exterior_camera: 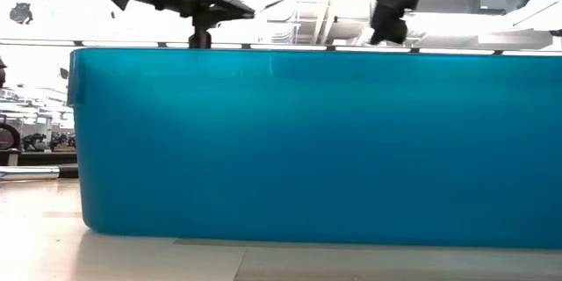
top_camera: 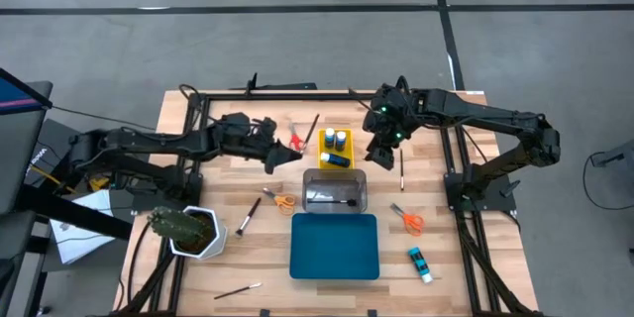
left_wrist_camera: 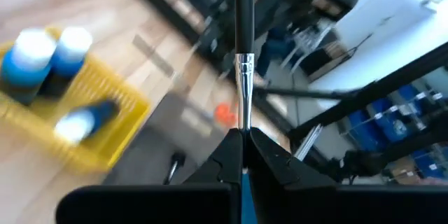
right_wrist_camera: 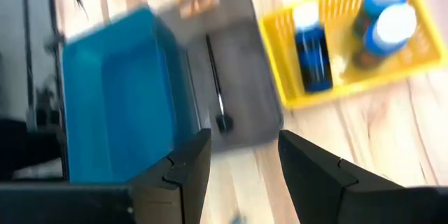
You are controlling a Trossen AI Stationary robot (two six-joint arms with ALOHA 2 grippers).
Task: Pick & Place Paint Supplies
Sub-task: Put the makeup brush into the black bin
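Jaws on the left gripper (left_wrist_camera: 243, 155) are clamped tight on a thin paintbrush (left_wrist_camera: 243, 56), black handle with a silver ferrule, its long axis running straight out from the fingertips, held above the table (top_camera: 248, 258) near the yellow tray (top_camera: 323, 161). Right gripper (right_wrist_camera: 241, 155) hangs partly open, holding nothing, over the clear tray (top_camera: 359, 190).

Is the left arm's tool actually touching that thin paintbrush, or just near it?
Touching. In the left wrist view, the left tool has its two fingers closed on the paintbrush, whose handle and silver ferrule stick out straight from between them.
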